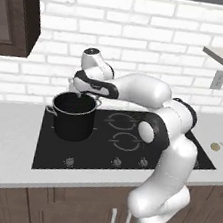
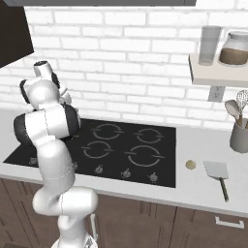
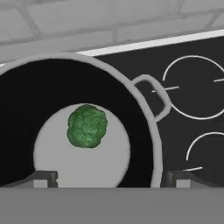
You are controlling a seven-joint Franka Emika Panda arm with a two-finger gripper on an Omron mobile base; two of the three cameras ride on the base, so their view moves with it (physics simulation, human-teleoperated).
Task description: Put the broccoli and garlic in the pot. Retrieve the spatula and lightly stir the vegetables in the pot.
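The black pot [image 1: 72, 123] stands on the left burner of the cooktop [image 1: 127, 151]. My gripper [image 1: 88, 97] hangs just above its mouth, jaws spread wide and holding nothing. In the hand view the green broccoli [image 3: 86, 125] lies on the grey bottom of the pot [image 3: 146, 118], between and beyond my fingertips [image 3: 43, 178], left of the middle between them. The garlic [image 2: 191, 164] sits on the counter right of the cooktop, also seen as the garlic [image 1: 215, 146]. The spatula [image 2: 218, 173] lies flat on the counter just right of the garlic.
A grey utensil holder [image 2: 240, 134] with tools stands at the far right of the counter. Above it, a wall shelf [image 2: 215, 72] carries a glass and a jar. A dark cabinet [image 1: 17, 13] hangs at the upper left. White brick wall runs behind the cooktop.
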